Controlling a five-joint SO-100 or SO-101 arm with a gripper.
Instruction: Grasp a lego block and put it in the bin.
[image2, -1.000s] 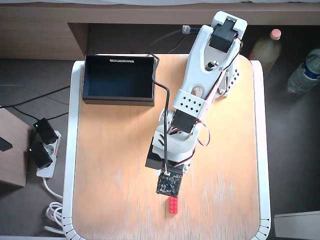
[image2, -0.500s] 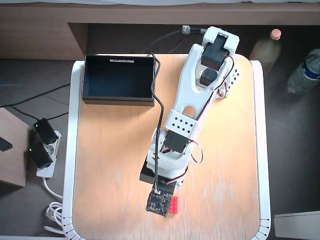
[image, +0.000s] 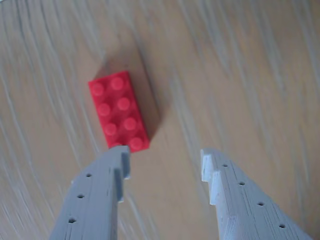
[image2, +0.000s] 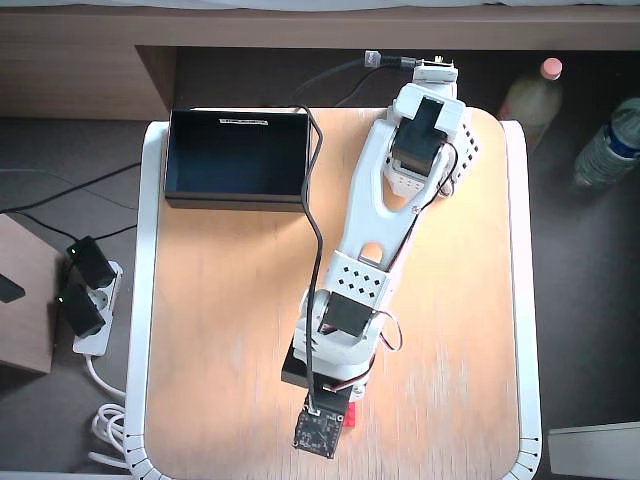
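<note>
The gripper (image: 165, 162) is hanging partly open over the table (image: 240, 75), holding nothing. In the wrist view the brick (image: 119, 111) is lying flat, studs up, ahead of the fingers and off to the left: its near end is sitting just at the left fingertip (image: 121, 160), not in the gap. Its long axis is running roughly along the reach, tilted slightly. To my eye, the jaws need shifting left to straddle it. In the overhead view the bin (image2: 238, 155) is sitting well apart, at the table's far left corner.

Soft daylight, blurred wrist view, faint shadows
</note>
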